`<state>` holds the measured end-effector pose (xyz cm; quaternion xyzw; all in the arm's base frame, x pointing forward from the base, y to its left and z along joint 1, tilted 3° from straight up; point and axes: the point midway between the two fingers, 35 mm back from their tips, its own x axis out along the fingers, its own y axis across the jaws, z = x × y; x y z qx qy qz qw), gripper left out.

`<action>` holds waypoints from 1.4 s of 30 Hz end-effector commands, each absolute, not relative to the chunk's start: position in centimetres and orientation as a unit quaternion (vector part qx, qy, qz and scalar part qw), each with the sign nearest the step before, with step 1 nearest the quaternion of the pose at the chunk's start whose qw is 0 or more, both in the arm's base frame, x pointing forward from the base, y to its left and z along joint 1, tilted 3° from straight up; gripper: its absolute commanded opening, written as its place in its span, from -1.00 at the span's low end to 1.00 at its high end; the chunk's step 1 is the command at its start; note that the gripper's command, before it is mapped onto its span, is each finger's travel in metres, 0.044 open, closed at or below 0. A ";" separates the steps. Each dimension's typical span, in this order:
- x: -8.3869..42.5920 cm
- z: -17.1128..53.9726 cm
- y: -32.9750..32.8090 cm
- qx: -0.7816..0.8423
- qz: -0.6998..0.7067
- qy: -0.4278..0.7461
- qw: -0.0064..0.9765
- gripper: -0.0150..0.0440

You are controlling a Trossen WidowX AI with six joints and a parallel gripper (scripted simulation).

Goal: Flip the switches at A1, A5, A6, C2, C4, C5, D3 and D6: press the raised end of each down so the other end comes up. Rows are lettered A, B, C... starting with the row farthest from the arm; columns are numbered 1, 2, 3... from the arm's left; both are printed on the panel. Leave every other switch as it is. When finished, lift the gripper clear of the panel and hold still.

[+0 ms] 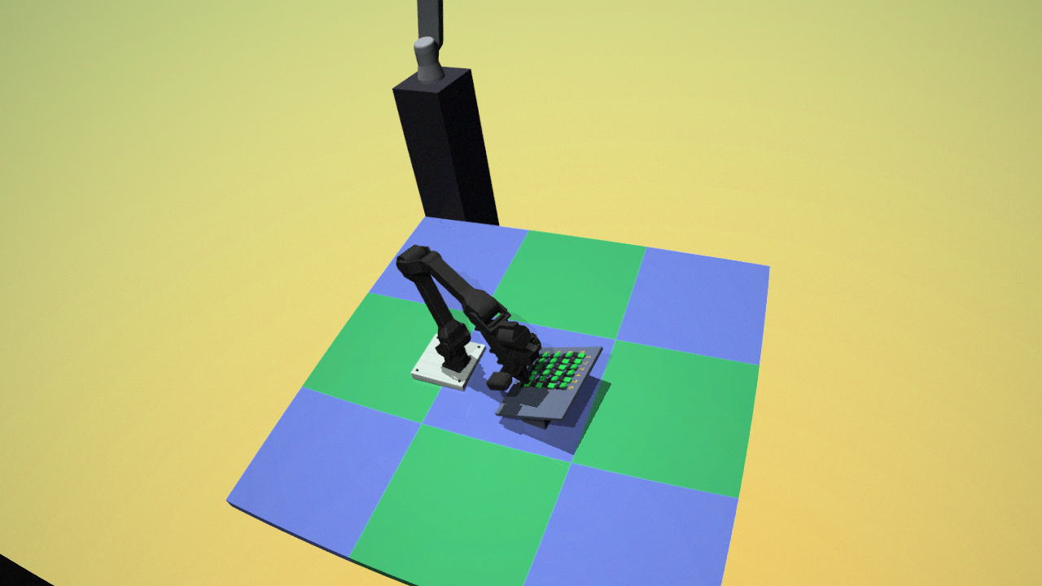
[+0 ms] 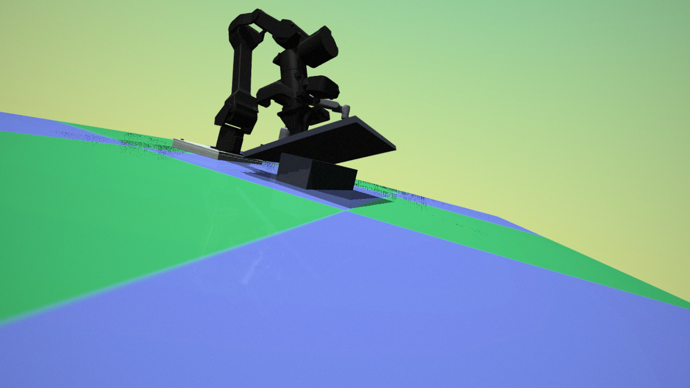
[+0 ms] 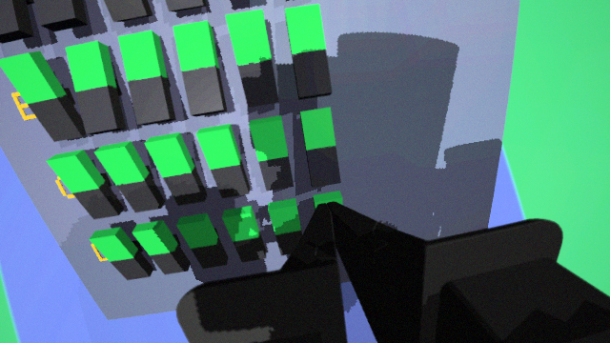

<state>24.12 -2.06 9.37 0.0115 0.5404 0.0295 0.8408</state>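
Note:
The grey tilted panel (image 1: 542, 404) (image 2: 340, 138) (image 3: 486, 57) bears rows of rocker switches, each half green and half dark. In the wrist view, the three nearest rows show green on their far halves; a row beyond them is cut off and shows dark near halves. My gripper (image 1: 525, 381) (image 3: 327, 211) is shut and empty. Its tips are at the last-column switch (image 3: 328, 197) of the nearest row, hiding most of it; I cannot tell whether they touch it. Yellow row letters at the left are partly hidden, and the farthest rows are out of the wrist view.
The panel rests on a dark block (image 2: 331, 175). The arm's white base plate (image 1: 430, 373) (image 2: 195, 147) is beside the panel. A dark pillar (image 1: 440, 146) with a grey arm (image 1: 430, 62) on it stands beyond the table edge. Shadows cross the panel.

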 end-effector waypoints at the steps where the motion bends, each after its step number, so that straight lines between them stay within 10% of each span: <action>1: 24.2 9.2 -2.1 0.011 0.026 0.542 0.840 -0.49; 42: 23.5 16.4 -0.1 0.012 0.027 0.533 0.845 -0.49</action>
